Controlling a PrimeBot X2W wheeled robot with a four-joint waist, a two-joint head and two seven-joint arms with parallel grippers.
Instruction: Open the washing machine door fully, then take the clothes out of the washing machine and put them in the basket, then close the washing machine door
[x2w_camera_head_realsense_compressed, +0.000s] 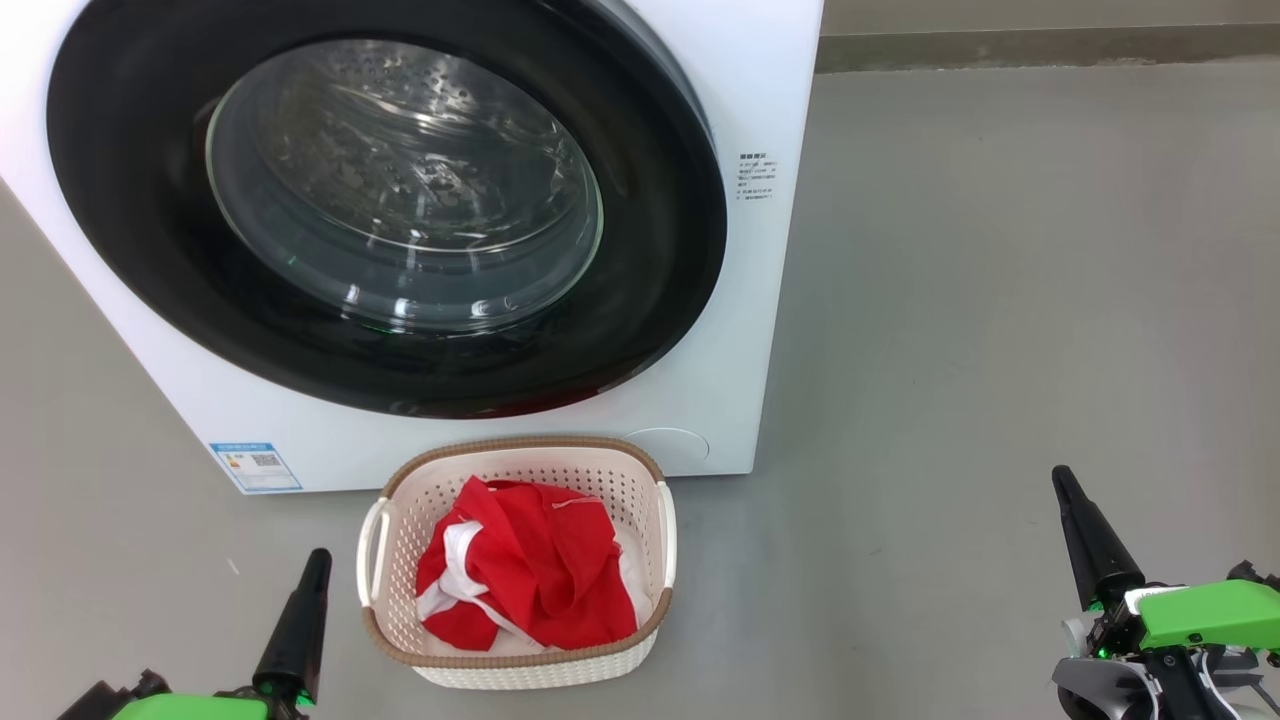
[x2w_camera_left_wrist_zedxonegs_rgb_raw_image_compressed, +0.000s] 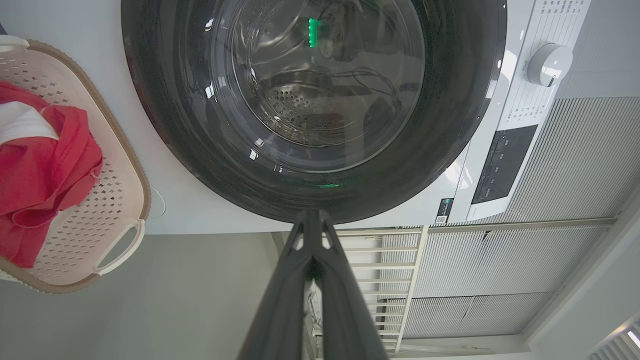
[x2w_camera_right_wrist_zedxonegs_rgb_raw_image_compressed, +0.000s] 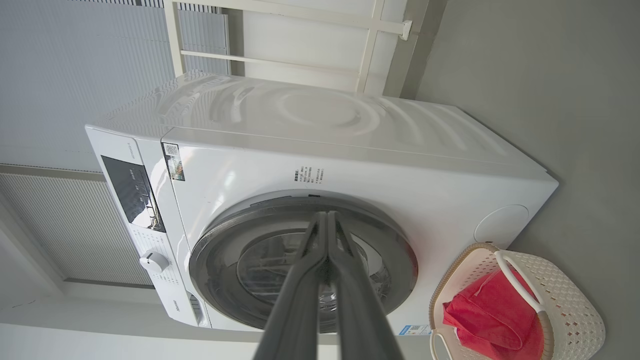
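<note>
Both my arms sit low, one on each side. My left gripper (x2w_camera_head_realsense_compressed: 315, 565), its two long dark fingers pressed tight together, points up just beside the small cream perforated basket with a brown rim (x2w_camera_head_realsense_compressed: 520, 442), touching nothing. My right gripper (x2w_camera_head_realsense_compressed: 1065, 485) is squeezed flat too, empty, out over the grey floor (x2w_camera_head_realsense_compressed: 1000, 300). Bright red clothes with white trim (x2w_camera_head_realsense_compressed: 540, 570) lie in the basket. The round black-rimmed glass door (x2w_camera_head_realsense_compressed: 130, 200) sits flush on the big white washing machine (x2w_camera_head_realsense_compressed: 760, 150).
</note>
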